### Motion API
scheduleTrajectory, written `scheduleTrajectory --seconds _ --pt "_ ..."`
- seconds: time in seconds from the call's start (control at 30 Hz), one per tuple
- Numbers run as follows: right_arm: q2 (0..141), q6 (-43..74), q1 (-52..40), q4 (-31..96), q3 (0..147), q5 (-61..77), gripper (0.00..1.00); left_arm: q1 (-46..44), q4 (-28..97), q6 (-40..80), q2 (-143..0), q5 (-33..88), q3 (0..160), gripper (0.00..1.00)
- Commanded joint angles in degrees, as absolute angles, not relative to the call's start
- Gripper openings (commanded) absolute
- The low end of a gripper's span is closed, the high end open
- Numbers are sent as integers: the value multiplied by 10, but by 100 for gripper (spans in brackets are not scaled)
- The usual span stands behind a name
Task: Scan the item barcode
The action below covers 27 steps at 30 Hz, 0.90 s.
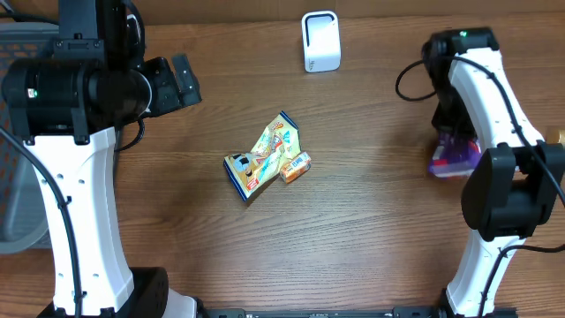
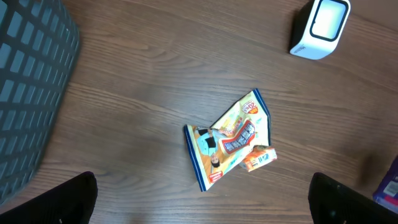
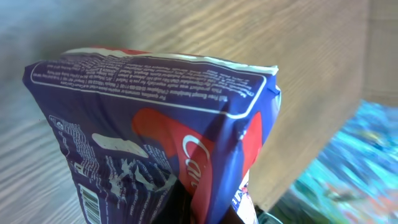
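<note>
Right fingers (image 3: 189, 210) clamped tight on purple bag (image 3: 155, 124) at right side of counter (image 1: 371, 230); barcode (image 3: 91, 205) shows low on the pack. Left fingers (image 1: 181, 81) spread fully, empty, over counter's left. Grey basket (image 2: 25, 93) far left. Yellow pouch (image 1: 263, 155) mid-counter. White scanner (image 1: 320, 41) at far edge. Orange packet (image 1: 297, 166) touches pouch.

A brown wood-grain tabletop (image 1: 371, 238) carries a white barcode scanner (image 1: 320, 41) standing near its far edge. Nearer the robot than the scanner and slightly to its left lies a crumpled yellow-and-blue snack packet (image 1: 263, 157), with a small orange packet (image 1: 296, 167) touching its right side. Far left of the scanner stands a grey mesh basket (image 2: 31, 93).
</note>
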<state>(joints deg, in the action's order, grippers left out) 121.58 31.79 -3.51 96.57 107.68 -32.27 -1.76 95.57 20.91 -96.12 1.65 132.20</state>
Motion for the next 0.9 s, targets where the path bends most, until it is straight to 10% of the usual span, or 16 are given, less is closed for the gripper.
scheduleTrajectory --seconds 0.0,0.53,0.87 --pt "1216 348 -36 964 1059 -365 4 -15 954 215 -954 15 1321 100" --pt "1294 366 -198 969 1046 -322 5 -15 954 215 -954 15 1321 100" --pt "1301 373 -333 947 1058 -286 28 -15 954 215 -954 15 1321 100"
